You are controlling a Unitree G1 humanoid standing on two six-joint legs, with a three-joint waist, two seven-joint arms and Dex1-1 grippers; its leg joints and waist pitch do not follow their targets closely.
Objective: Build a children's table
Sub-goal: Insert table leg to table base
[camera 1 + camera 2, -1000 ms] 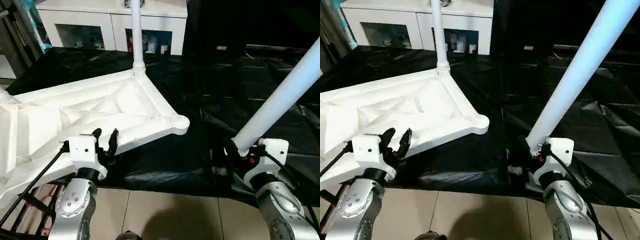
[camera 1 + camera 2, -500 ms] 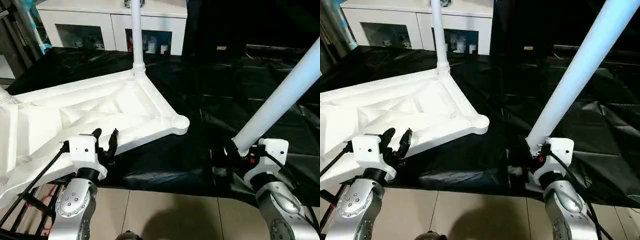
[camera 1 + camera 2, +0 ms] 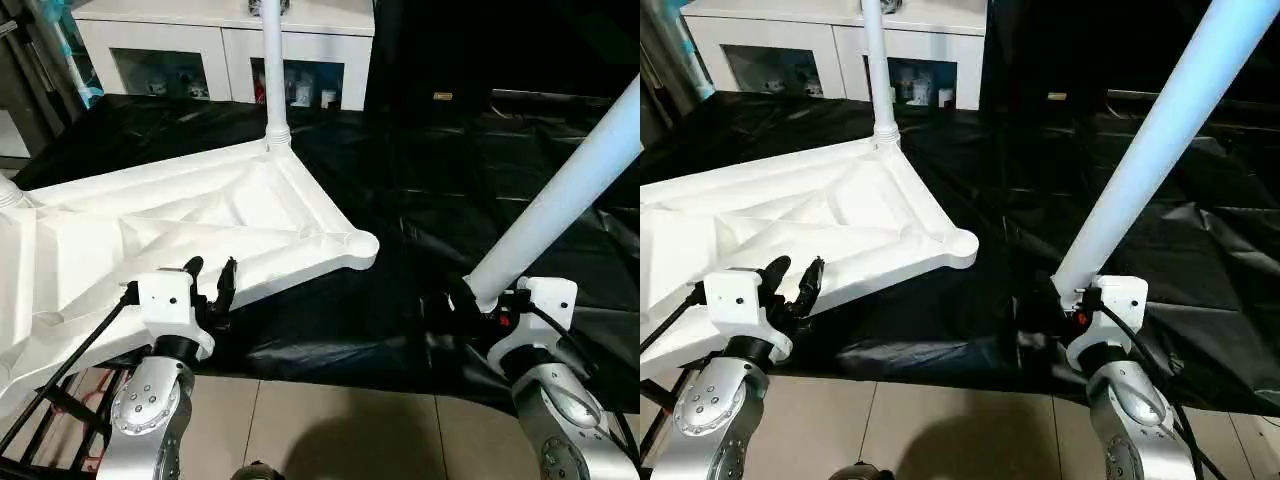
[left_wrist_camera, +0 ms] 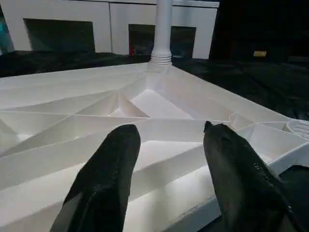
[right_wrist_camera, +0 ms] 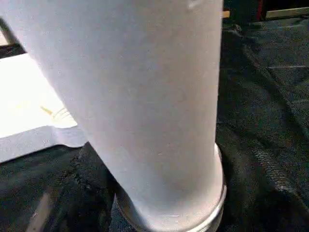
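Left claw (image 3: 209, 278) parted, hovering over table top (image 3: 200, 225) rim; right claw (image 3: 480, 300) holding tilted leg (image 3: 560, 200) base.

Looks like a home room or a mock-up of one: white cabinet (image 3: 225, 45) w/ glass doors at the back, mugs & knick-knacks inside, beige tiled floor (image 3: 340, 430), black plastic sheet (image 3: 450, 200) spread over a raised table as work area.
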